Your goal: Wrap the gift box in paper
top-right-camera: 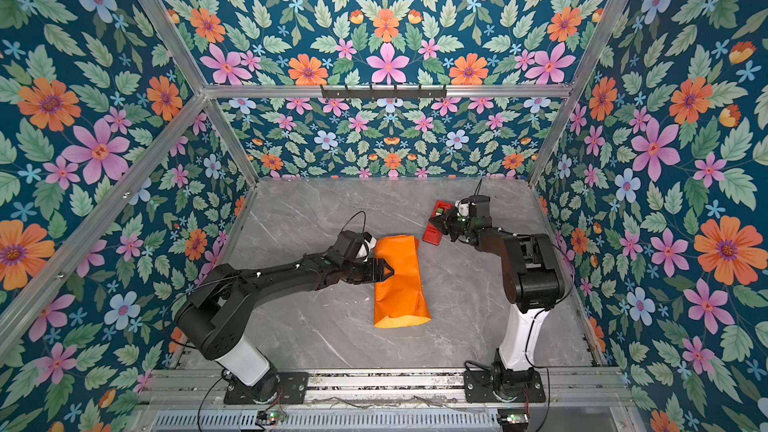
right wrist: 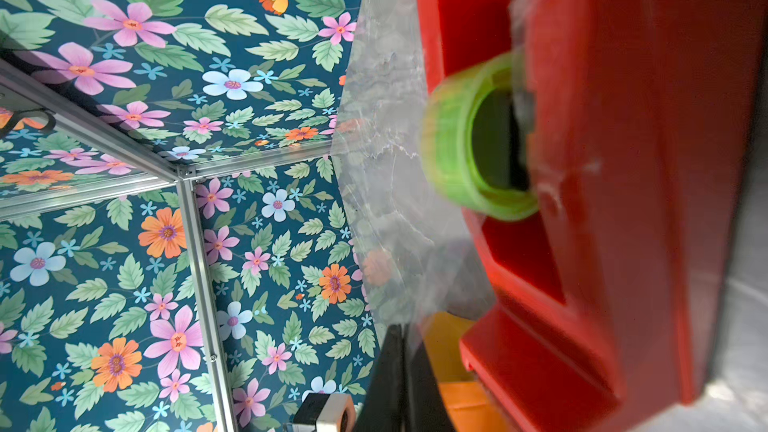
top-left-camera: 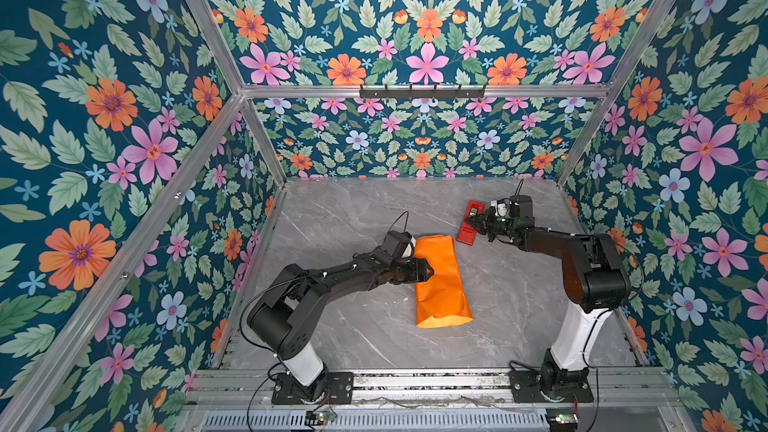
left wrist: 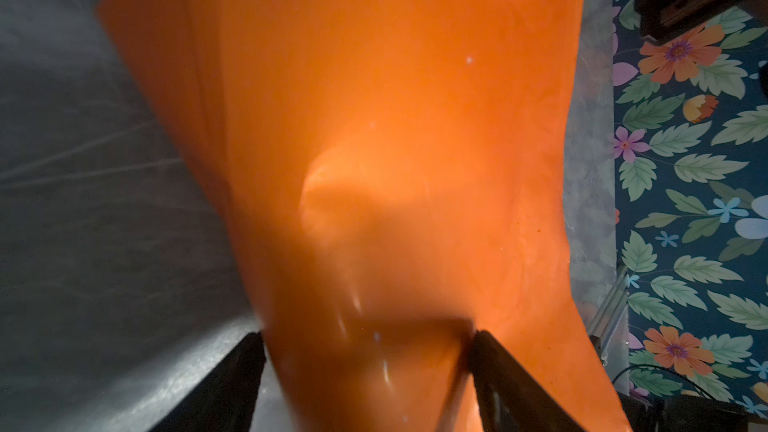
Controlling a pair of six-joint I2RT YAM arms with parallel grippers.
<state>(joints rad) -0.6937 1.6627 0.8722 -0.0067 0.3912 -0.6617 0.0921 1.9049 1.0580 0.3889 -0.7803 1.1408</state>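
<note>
The orange paper [top-left-camera: 442, 284] [top-right-camera: 401, 292] lies mid-table as a long folded bundle. The gift box is hidden, presumably inside it. My left gripper [top-left-camera: 430, 273] [top-right-camera: 390, 273] sits at the bundle's left edge. In the left wrist view its jaws stand wide. The paper [left wrist: 374, 97] fills the gap between them and touches both fingers of the gripper [left wrist: 368, 351]. My right gripper [top-left-camera: 468, 222] [top-right-camera: 433, 224] is shut at the red tape dispenser [top-left-camera: 463, 236] [right wrist: 623, 201], beside its green roll [right wrist: 465, 139]. Whether the right gripper [right wrist: 401, 351] pinches a tape end I cannot tell.
The grey marble table [top-left-camera: 353, 222] is boxed in by floral walls on an aluminium frame [top-left-camera: 266, 143]. Both arm bases are bolted to a rail at the front edge [top-left-camera: 415, 380]. A small white scrap [top-left-camera: 404, 299] lies just left of the bundle.
</note>
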